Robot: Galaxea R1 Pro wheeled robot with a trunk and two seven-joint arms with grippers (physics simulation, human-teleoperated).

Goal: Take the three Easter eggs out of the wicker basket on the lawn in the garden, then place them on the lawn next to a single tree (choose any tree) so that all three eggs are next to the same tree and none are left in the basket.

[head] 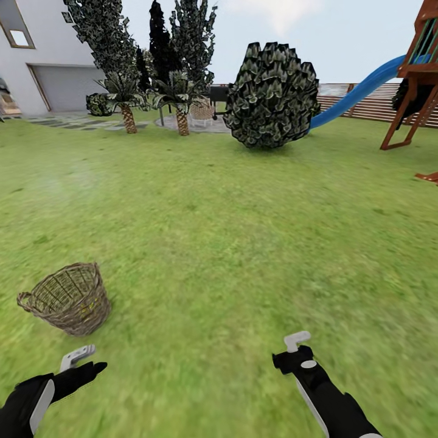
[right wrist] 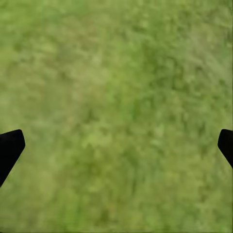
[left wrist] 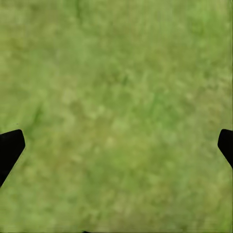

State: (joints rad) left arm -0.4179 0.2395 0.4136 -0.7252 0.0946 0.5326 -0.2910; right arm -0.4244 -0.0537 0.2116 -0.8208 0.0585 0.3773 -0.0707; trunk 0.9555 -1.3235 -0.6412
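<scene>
On the lawn point(head: 243, 243) ahead-left sits the basket point(head: 70, 298), tilted, yellow eggs point(head: 90, 306) faintly visible through its weave. Both grippers, left point(head: 82, 359) and right point(head: 295, 347), hang empty with fingers wide. Best roll closer, then reach in from above the rim. Open grass surrounds it; shrub point(head: 272, 95) and playset point(head: 420, 73) stand well apart.

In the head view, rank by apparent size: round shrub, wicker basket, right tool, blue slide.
1. round shrub
2. blue slide
3. wicker basket
4. right tool

The shrub and slide stand far off, so their true sizes exceed what shows.
</scene>
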